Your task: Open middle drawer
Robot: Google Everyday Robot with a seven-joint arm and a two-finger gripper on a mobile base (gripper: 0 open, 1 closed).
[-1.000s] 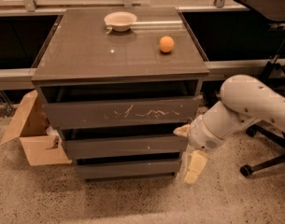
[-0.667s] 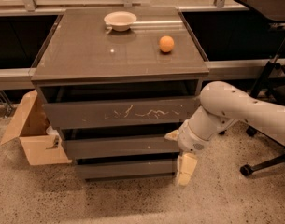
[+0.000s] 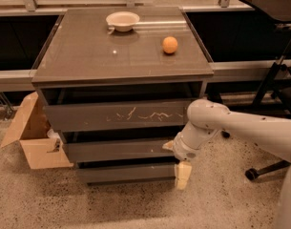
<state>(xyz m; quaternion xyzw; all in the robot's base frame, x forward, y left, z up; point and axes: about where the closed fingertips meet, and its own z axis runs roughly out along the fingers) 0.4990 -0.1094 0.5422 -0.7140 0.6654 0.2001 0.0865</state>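
The middle drawer [image 3: 116,150] is the plain dark grey-brown front between the scratched top front [image 3: 121,115] and the bottom front [image 3: 126,172]. It stands slightly forward of the cabinet, with a dark gap above it. My gripper [image 3: 176,160] is at the right end of the drawer fronts, on the white arm [image 3: 240,125] that comes in from the right. Its two pale fingers stand apart and hold nothing. The upper fingertip [image 3: 168,145] is at the middle drawer's right end. The lower fingertip [image 3: 183,175] hangs down beside the bottom front.
A white bowl [image 3: 122,20] and an orange [image 3: 170,45] sit on the cabinet top [image 3: 88,56]. An open cardboard box [image 3: 33,140] lies on the floor at the left. An office chair base [image 3: 269,168] stands at the right, behind the arm.
The arm has swung left towards the cabinet. The gripper has moved from right of the drawers to their right end. The drawers look the same.
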